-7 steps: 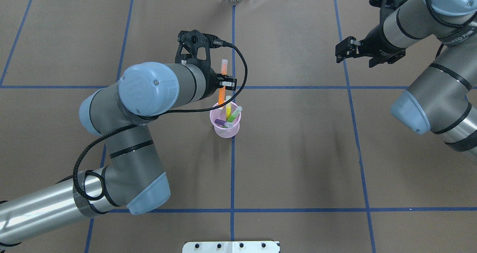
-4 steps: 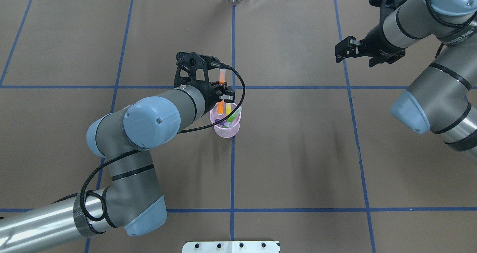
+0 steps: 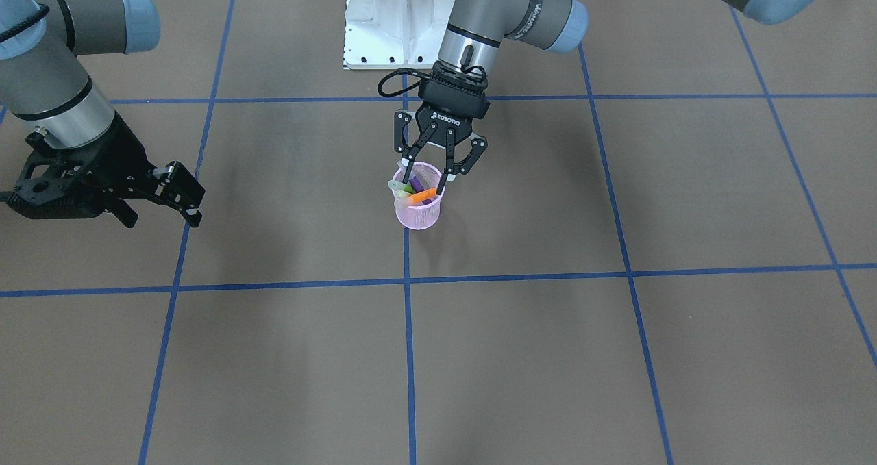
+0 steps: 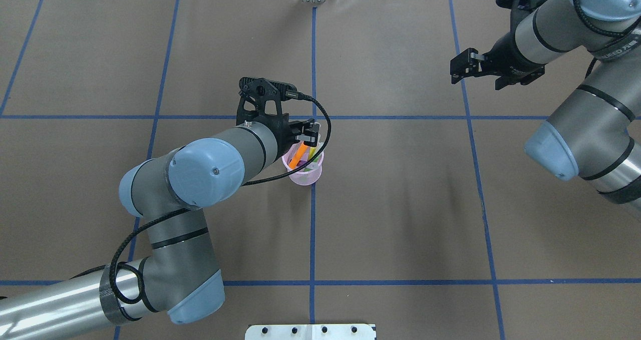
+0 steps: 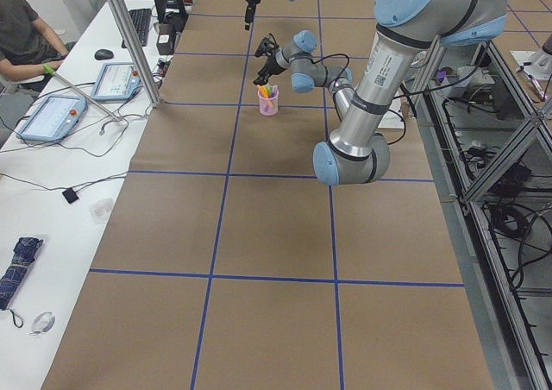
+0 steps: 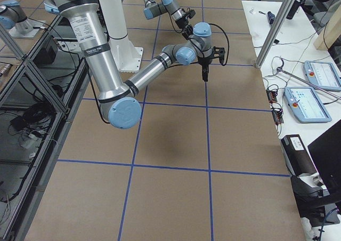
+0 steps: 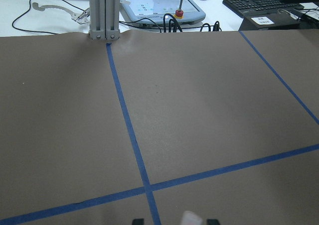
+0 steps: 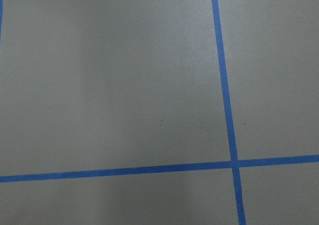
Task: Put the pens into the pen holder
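**Pens in the cup, left fingers partly open above it**

Brown paper [image 3: 616, 355] crossed by blue tape [image 3: 521, 275] covers the work surface.

Front-facing view: the pen holder [image 3: 419, 214] stands at frame centre. The orange pen [image 3: 426, 194] lies slanted inside it, across the other pens [image 3: 410, 189]. The left gripper [image 3: 428, 177] hangs over the cup's mouth, fingers partly open and gripping nothing. At the left edge the right gripper [image 3: 164, 208] hovers well apart, prongs parted and empty.

Overhead view: orange and yellow-green sticks lean inside the cup, and no pen shows on the paper.

Left-side view: the cup sits at upper centre with colours poking out.

Collecting looks finished, and only pulling the arm away seems left.
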Robot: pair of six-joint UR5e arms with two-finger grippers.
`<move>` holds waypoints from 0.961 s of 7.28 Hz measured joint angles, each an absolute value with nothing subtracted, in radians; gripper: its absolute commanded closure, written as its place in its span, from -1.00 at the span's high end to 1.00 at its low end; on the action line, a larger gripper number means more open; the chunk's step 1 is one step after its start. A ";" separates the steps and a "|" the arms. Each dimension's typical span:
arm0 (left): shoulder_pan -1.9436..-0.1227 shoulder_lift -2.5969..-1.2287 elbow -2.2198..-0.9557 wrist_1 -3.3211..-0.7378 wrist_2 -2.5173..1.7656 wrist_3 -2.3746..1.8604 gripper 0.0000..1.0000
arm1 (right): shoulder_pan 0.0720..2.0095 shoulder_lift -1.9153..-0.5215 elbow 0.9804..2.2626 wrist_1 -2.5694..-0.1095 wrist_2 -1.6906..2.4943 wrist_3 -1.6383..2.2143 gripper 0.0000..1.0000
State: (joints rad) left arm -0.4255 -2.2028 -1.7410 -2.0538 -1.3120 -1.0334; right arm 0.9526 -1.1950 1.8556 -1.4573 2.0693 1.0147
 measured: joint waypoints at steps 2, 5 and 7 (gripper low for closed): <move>-0.428 -2.209 -1.777 -2.054 -1.331 -1.037 0.48 | 0.955 -1.197 1.855 -1.457 2.070 1.014 0.99; -0.629 -2.094 -1.844 -2.043 -1.610 -1.014 0.47 | 1.008 -1.232 1.850 -1.458 2.076 0.941 0.99; -0.897 -1.902 -1.856 -2.048 -1.956 -0.812 0.55 | 1.088 -1.288 1.847 -1.460 2.089 0.806 0.99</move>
State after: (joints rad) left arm -0.8967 -1.9018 -1.8565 -2.0477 -1.9560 -0.8116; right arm 1.0876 -1.2878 1.8466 -1.4603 2.0891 0.8065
